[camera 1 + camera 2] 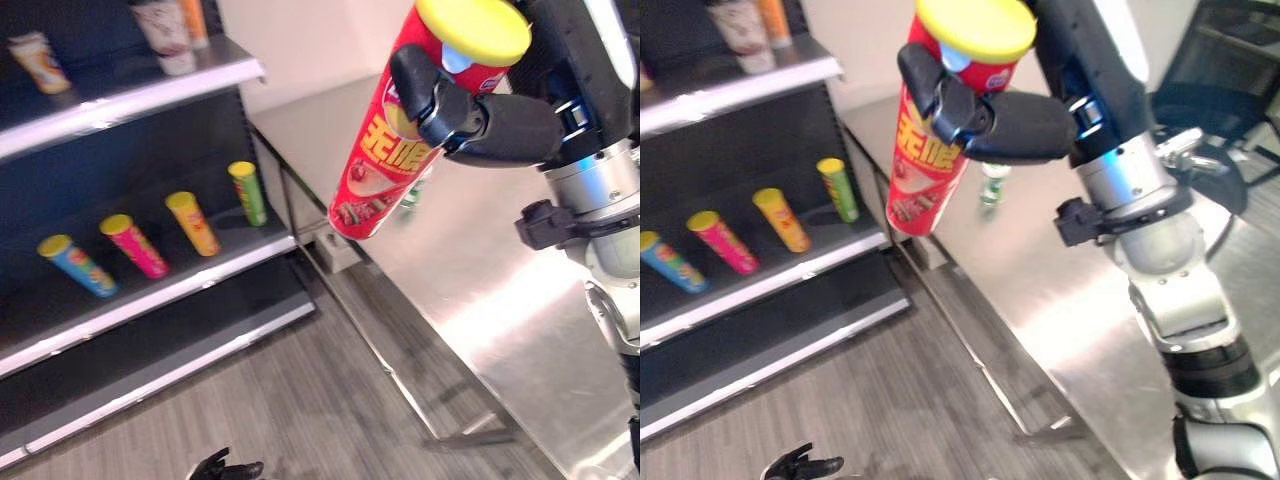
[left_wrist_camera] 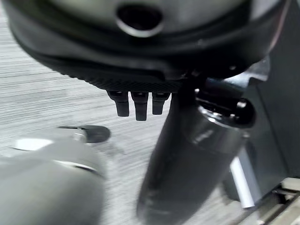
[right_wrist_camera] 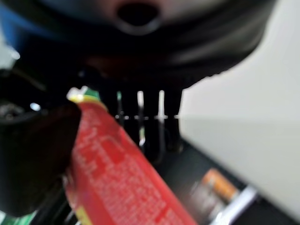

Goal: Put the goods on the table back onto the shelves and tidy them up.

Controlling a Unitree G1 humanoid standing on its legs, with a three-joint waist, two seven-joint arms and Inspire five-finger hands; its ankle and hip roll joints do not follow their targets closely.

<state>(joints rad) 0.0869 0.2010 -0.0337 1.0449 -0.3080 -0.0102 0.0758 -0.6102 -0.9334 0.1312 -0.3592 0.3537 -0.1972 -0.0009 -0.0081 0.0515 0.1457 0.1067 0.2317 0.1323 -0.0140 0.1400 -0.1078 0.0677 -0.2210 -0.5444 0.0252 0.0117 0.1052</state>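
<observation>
My right hand (image 1: 490, 125) is shut on a tall red chip can (image 1: 390, 160) with a yellow lid, gripping it near the top. The can hangs tilted, high in the air, above the gap between the steel table (image 1: 480, 290) and the dark shelf unit (image 1: 150, 290). In the right wrist view the red can (image 3: 122, 178) runs past the curled fingers and thumb. A small green bottle (image 1: 990, 187) stands on the table behind the can. My left hand (image 1: 225, 467) hangs low over the floor with relaxed fingers (image 2: 136, 105), holding nothing.
The middle shelf carries a blue can (image 1: 78, 265), a pink can (image 1: 133, 245), an orange can (image 1: 192, 223) and a green can (image 1: 248, 192), all standing upright. Cups (image 1: 165, 35) stand on the upper shelf. A black office chair (image 1: 1230, 90) sits beyond the table.
</observation>
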